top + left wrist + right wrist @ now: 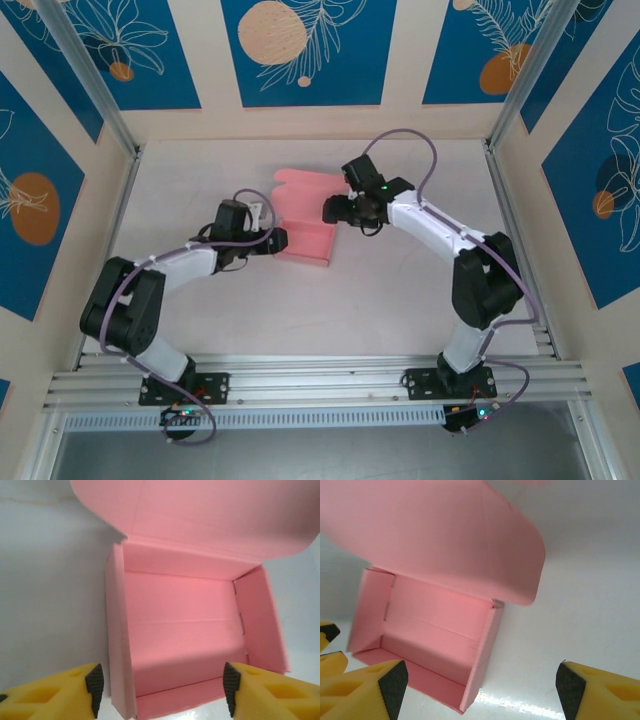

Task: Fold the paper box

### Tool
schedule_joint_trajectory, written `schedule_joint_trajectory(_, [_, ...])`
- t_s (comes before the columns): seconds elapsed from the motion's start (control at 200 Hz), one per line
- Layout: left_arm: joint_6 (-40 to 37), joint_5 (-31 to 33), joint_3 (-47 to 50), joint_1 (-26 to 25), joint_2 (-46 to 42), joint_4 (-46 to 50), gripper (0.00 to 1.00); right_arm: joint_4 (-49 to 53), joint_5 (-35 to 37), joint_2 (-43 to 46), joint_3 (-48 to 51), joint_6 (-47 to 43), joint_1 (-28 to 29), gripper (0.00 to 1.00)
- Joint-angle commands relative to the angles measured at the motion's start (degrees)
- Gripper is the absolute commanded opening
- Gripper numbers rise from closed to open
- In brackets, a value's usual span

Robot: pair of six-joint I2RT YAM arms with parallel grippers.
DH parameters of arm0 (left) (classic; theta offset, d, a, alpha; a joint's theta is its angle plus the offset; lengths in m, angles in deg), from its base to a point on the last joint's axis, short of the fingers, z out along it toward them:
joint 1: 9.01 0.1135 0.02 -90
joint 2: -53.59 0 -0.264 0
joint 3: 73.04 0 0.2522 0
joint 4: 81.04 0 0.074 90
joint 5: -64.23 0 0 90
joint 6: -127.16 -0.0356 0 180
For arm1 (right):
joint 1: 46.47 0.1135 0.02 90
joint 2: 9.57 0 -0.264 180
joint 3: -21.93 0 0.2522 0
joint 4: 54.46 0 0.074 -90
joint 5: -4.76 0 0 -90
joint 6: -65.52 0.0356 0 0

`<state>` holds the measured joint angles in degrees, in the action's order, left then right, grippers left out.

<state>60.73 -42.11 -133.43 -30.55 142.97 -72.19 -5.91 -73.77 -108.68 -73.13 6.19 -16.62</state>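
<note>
The pink paper box [308, 243] stands as an open tray in the middle of the table, its lid flap [305, 184] up and leaning toward the back. My left gripper [276, 240] is at the box's left end. In the left wrist view it [162, 687] is open, and the left side wall [120, 645] stands between the pads without touching them. My right gripper [335, 210] is at the right end. In the right wrist view it [481, 685] is open wide over the box's right wall [485, 650], with bare table under most of the gap.
The white table [400, 300] is walled on three sides by blue and beige panels. An aluminium rail [320, 380] holding both arm bases runs along the near edge. The left gripper's yellow fingers [327, 647] show at the left edge of the right wrist view.
</note>
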Motion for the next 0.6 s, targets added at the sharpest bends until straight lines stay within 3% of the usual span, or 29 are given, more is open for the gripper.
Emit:
schedule_joint_trajectory(0.0, [-9.4, 5.1, -7.4, 2.0, -3.0, 7.5, 0.69, -2.7, -3.6, 3.3, 0.7, -9.2, -1.9, 0.79])
schedule_joint_trajectory(0.105, [-17.6, 4.1, -14.2, 6.0, 0.0, 12.5, 0.71, -3.7, -5.8, 3.0, 0.0, -12.5, -4.1, 0.78])
schedule_joint_trajectory(0.205, [-24.1, -3.2, -20.5, 9.6, 5.2, 15.0, 0.68, -3.4, -7.0, 1.2, -1.9, -15.0, -5.8, 0.74])
schedule_joint_trajectory(0.35, [-35.4, -7.2, -30.2, 10.4, 13.6, 21.9, 0.67, -1.5, -6.7, -3.1, -5.8, -16.5, -7.2, 0.69])
schedule_joint_trajectory(0.595, [-40.8, -13.5, -42.2, 10.4, 23.7, 29.3, 0.65, 0.5, -6.4, -9.3, -11.4, -18.8, -7.6, 0.67])
